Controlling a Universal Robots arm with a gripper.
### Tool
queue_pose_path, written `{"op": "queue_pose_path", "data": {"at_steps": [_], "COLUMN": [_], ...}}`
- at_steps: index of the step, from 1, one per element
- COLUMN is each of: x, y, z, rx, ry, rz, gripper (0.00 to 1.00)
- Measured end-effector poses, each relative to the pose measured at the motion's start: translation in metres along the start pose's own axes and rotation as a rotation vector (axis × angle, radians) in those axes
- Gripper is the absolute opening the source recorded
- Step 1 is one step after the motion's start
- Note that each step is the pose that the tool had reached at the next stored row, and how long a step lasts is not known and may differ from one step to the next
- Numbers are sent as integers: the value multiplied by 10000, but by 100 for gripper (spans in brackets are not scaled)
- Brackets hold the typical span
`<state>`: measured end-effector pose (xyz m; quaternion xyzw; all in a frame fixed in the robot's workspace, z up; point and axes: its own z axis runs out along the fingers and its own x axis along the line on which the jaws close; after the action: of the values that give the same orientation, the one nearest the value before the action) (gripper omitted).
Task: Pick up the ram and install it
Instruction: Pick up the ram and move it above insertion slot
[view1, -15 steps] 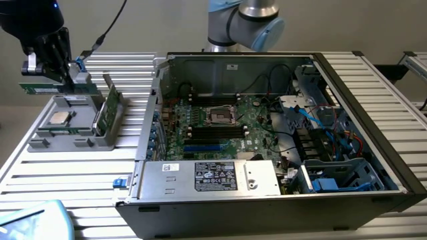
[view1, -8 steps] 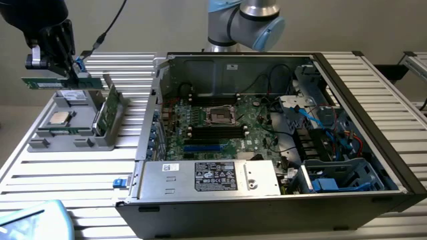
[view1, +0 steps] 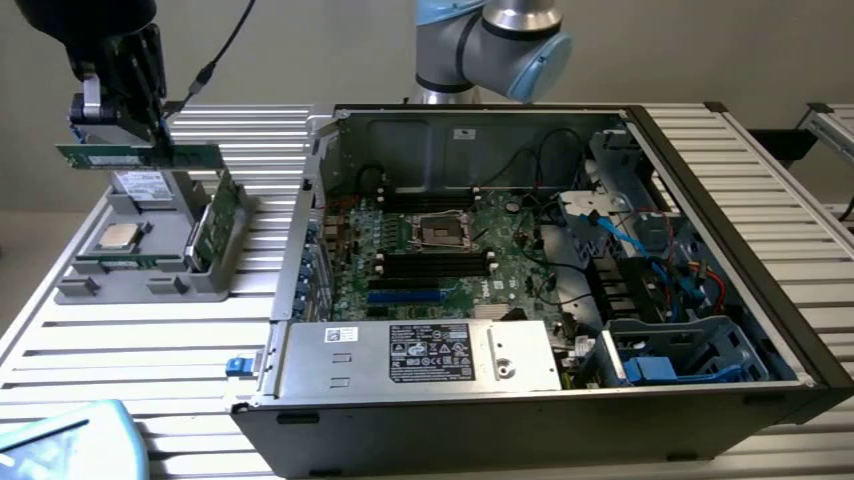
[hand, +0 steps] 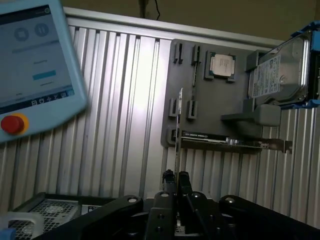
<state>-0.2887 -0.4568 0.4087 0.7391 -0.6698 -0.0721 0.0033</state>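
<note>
The ram (view1: 100, 157) is a long thin green stick held level in the air above the grey parts holder (view1: 91, 270) at the exterior view's left. My gripper (view1: 154, 145) is shut on its upper edge near the middle. In the wrist view the ram (hand: 178, 125) shows edge-on as a thin line running out from between the black fingers (hand: 183, 178) of the gripper (hand: 176, 176). The open computer case (view1: 727, 200) lies to the exterior view's right, with the motherboard (view1: 501, 225) and its black memory slots (view1: 434, 265) inside.
The holder carries a silver processor chip (view1: 120, 236), a hard drive (view1: 140, 183) and an upright expansion card (view1: 214, 215). A teach pendant (view1: 60, 440) lies at the table's near corner. The power supply (view1: 420, 355) and cables (view1: 641, 240) crowd the case.
</note>
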Motion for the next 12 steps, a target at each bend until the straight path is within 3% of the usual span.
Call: {"op": "queue_pose_path", "data": {"at_steps": [12], "x": [66], "y": [-293], "z": [-187], "rx": [-12], "ry": [-20], "rz": [-145], "gripper": [14]}}
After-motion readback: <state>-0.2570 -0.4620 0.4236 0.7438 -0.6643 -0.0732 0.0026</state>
